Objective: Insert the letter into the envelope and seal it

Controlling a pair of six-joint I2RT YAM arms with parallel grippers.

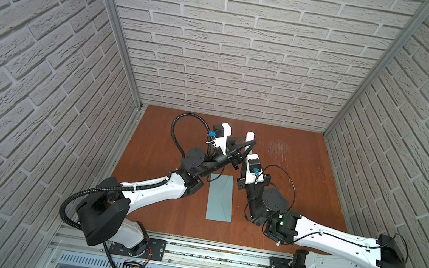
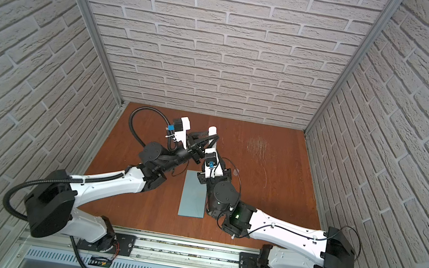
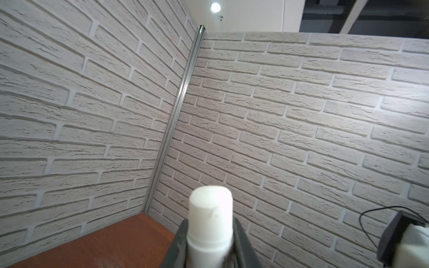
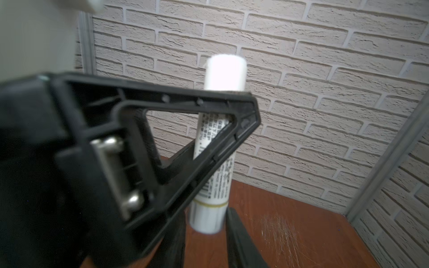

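The envelope [image 1: 221, 197] [image 2: 194, 195] lies flat on the brown table [image 1: 154, 218] between the two arms, a long blue-grey rectangle with its V seams up. The letter is out of view. Behind the envelope, my left gripper [image 1: 246, 145] [image 2: 208, 139] [image 3: 210, 243] is shut on a white stick [image 1: 249, 137] [image 3: 210, 208] [image 4: 224, 74], holding it upright by its upper part. My right gripper [image 4: 207, 215] [image 1: 248, 153] is open, with its jaws either side of the stick's lower end. A thin gap shows beside one finger [image 4: 241, 234].
Brick-patterned walls close the table in at the back and both sides. A patch of pale scratches [image 1: 280, 150] [image 4: 278, 232] marks the wood at the back right. A metal rail [image 1: 218, 256] with both arm bases runs along the front edge.
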